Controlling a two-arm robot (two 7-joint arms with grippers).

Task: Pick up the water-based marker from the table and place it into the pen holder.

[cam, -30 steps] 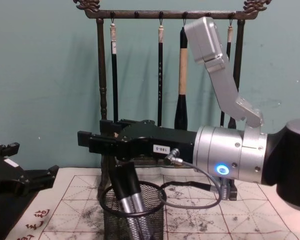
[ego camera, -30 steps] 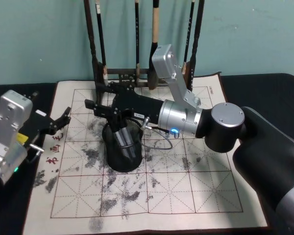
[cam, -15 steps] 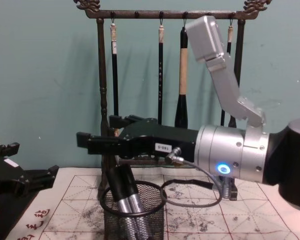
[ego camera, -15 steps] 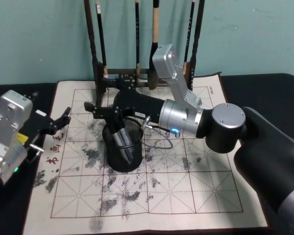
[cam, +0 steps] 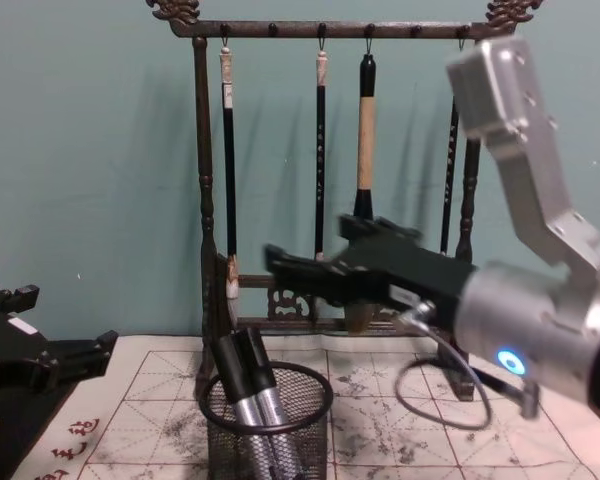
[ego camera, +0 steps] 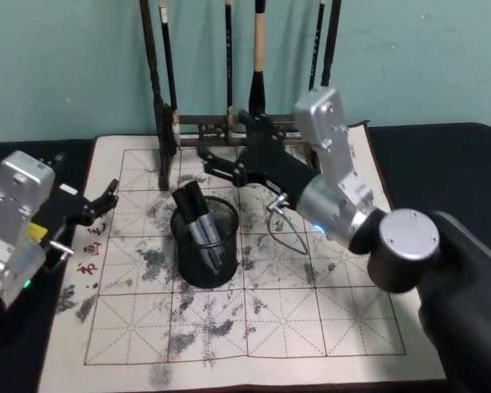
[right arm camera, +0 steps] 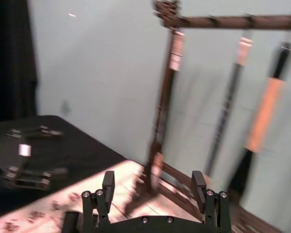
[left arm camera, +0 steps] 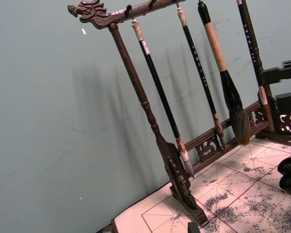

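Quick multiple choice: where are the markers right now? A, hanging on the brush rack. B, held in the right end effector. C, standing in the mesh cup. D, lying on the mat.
C: two markers lean inside the pen holder, while the right end effector is open and empty, up near the rack.

A cream calligraphy practice mat (ego camera: 311,319) printed with a red grid and stained with grey ink blots covers the dark table (ego camera: 442,155). At the mat's far edge stands a dark wooden brush rack (cam: 205,180), with calligraphy brushes (cam: 365,150) hanging from its carved top bar.
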